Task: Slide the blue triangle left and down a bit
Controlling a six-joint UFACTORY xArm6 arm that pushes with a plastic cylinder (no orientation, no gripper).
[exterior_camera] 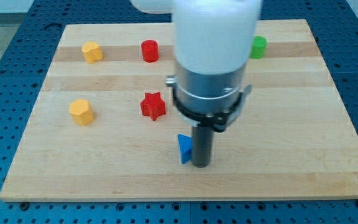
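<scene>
The blue triangle (184, 149) lies on the wooden board (104, 168), a little below the middle. My tip (201, 165) is the lower end of the dark rod and stands right against the triangle's right side, hiding part of it. The arm's white and grey body fills the view's top middle above it.
A red star (153, 106) sits up and left of the triangle. A yellow block (81, 111) is at the left, another yellow block (92, 51) and a red cylinder (150, 50) near the top, and a green block (258, 46) at the top right.
</scene>
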